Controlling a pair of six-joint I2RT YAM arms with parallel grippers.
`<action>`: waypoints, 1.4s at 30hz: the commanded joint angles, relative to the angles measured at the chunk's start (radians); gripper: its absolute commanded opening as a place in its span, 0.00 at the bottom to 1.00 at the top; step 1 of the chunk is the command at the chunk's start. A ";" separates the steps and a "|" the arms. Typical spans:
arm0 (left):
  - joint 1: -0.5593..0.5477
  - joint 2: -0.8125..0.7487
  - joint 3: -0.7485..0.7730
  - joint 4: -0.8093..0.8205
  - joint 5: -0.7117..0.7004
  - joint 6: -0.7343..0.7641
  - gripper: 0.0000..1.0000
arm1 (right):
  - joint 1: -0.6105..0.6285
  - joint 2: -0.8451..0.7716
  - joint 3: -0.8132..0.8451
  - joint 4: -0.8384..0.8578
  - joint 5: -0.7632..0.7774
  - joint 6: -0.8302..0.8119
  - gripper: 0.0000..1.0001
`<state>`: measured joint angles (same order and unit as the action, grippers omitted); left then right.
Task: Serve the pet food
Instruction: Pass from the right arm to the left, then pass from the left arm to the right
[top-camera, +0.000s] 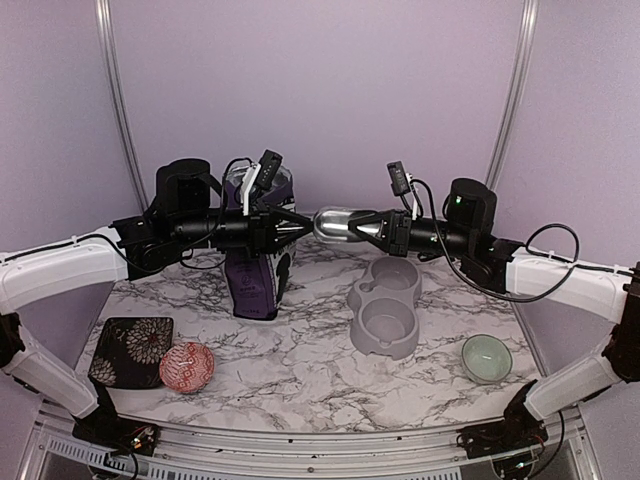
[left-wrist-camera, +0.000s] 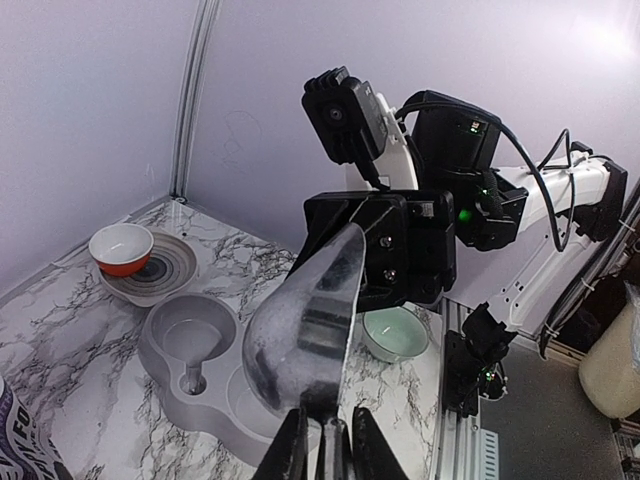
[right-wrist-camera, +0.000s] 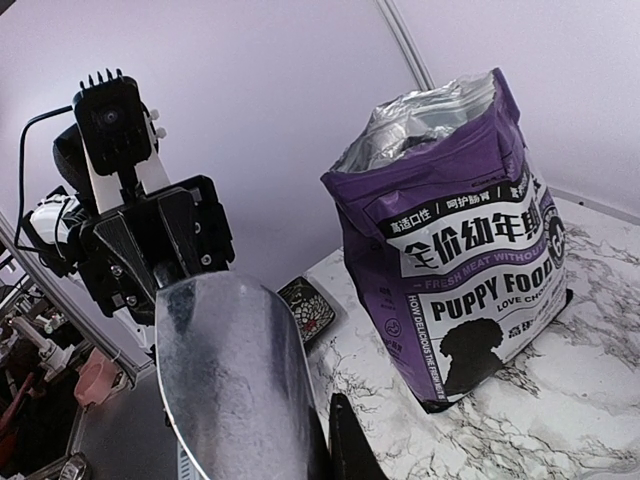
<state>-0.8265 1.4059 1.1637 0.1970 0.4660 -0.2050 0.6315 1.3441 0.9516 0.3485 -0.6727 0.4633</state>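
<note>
Top external: scoop (top-camera: 335, 224) between left tool (top-camera: 298, 228), right tool (top-camera: 362, 227)

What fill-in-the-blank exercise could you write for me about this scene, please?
1. The left claw and the right claw both grip the silver metal scoop, holding it ___ the marble table.
2. The purple foil food bag stands upright with its top ___.
3. The grey plastic feeder has ___ round wells.
4. The plain glossy small bowl to the right of the feeder is pale ___.
Missing words: above; open; two; green.
</note>
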 joint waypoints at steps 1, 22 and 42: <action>0.002 -0.019 -0.012 0.007 0.003 0.007 0.14 | 0.009 0.004 0.057 0.017 0.001 0.007 0.00; 0.001 -0.043 0.009 -0.035 -0.118 0.002 0.00 | -0.021 -0.005 0.140 -0.151 0.032 -0.056 0.63; 0.004 -0.337 0.064 -0.374 -0.724 0.194 0.00 | -0.063 0.231 0.566 -0.496 0.284 0.024 0.69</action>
<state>-0.8272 1.1259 1.2167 -0.1020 -0.0738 -0.0807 0.5598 1.5047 1.4052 -0.0261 -0.4854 0.4236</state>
